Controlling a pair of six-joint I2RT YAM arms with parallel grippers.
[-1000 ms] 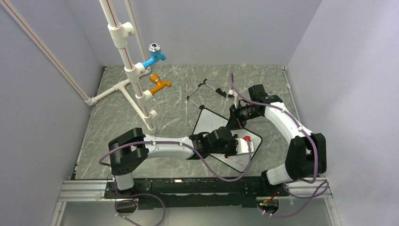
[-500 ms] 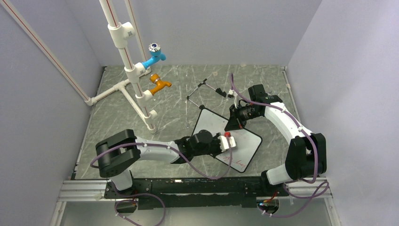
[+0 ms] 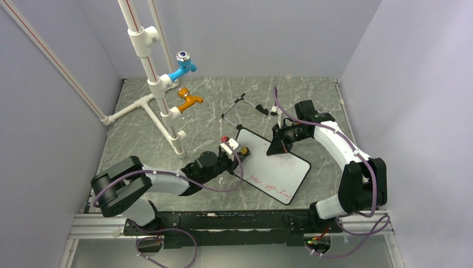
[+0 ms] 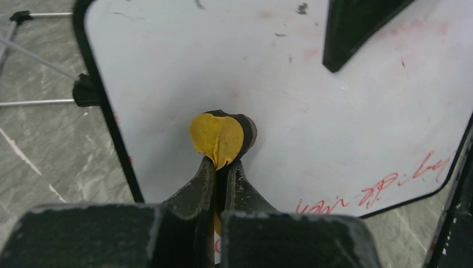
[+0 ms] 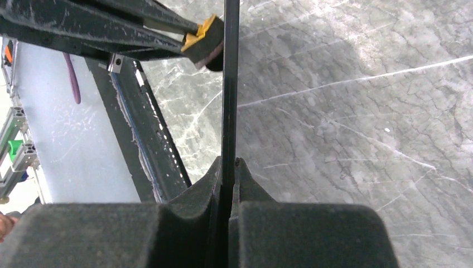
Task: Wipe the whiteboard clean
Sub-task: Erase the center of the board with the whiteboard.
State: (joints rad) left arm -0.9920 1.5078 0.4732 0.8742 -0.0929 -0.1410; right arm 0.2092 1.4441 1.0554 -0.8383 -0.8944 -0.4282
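I clamp the whiteboard (image 3: 273, 167) by its rim in the right jaws to steady it while the left jaws, clenched on the eraser (image 4: 220, 137), press it against the surface.

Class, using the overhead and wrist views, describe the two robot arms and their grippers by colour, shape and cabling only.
The left arm and right arm each have white tubular links joined by chunky black joint housings, with a purple cable looping alongside. The left gripper and right gripper are blocky and black, each narrowing into two dark tapering fingers.
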